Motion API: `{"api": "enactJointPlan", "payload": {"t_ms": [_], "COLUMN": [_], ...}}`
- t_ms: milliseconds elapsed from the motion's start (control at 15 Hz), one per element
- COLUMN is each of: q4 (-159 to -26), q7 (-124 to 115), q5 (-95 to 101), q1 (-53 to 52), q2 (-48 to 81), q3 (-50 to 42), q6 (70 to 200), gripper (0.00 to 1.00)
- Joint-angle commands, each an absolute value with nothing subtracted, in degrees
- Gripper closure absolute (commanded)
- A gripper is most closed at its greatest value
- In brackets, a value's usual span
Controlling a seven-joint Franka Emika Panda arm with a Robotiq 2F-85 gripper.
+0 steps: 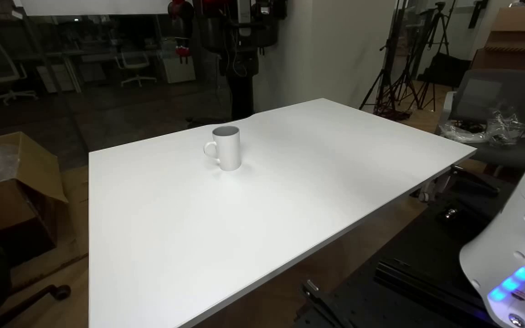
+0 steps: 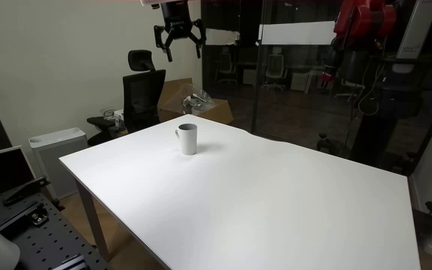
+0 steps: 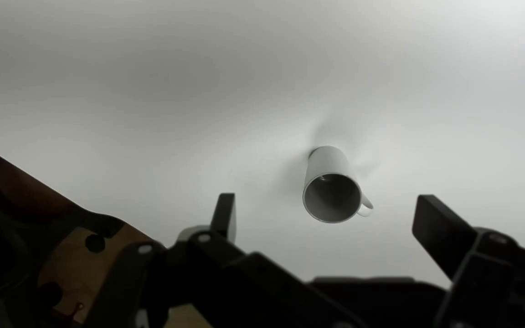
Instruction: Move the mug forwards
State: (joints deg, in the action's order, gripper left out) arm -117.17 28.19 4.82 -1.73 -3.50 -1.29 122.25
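Observation:
The plain white mug [image 1: 229, 152] stands upright on the white table [image 1: 189, 255] in both exterior views, and it also shows in an exterior view [image 2: 188, 140] with its handle toward the left. In the wrist view the mug [image 3: 328, 161] shows from above. Its mouth and grey inside face the camera and its handle points right. My black gripper [image 2: 184, 58] is open and empty, high above the table over the mug's region. In the wrist view the gripper's fingers [image 3: 324, 197] are wide apart, with the mug seen between them but well below, not touched.
The arm's white base [image 1: 513, 255] stands past the table's edge on a black bench [image 2: 47, 232]. A cardboard box [image 1: 16, 191] and a black office chair [image 2: 143, 93] stand beyond the table. A red and black robot [image 2: 366, 22] stands behind it.

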Motion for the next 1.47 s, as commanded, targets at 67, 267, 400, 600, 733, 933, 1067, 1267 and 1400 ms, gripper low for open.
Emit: {"api": "enactJointPlan", "payload": {"t_ms": [67,267,400,600,733,933,1067,1267,1400], "q4": [-101.33,-105.3,-103.24,-99.86,-96.41,-91.35,-95.61,-92.02,-91.19], "q7": [29.63,28.77,28.72,28.77,27.82,26.06,27.44,26.4,26.38], "q5": [1.38,2.65,2.7,1.72,1.79,3.64,3.78,4.98,5.06], "q1": [-0.81,0.4,0.5,0.46,0.23,-0.52,0.32,-0.09,-0.09], "q2": [14.41,12.57,14.87,18.43,23.19,31.15,27.99,33.18,33.51], "q3": [-1.54,-0.06,0.07,0.95,1.73,2.51,3.15,3.18,3.16], "q6": [119.37,121.8,121.55,121.99,121.93,122.67,123.06,123.05,122.93], "gripper": [0.0,0.0,0.0,0.0,0.0,0.0,0.0,0.0,0.0]}}
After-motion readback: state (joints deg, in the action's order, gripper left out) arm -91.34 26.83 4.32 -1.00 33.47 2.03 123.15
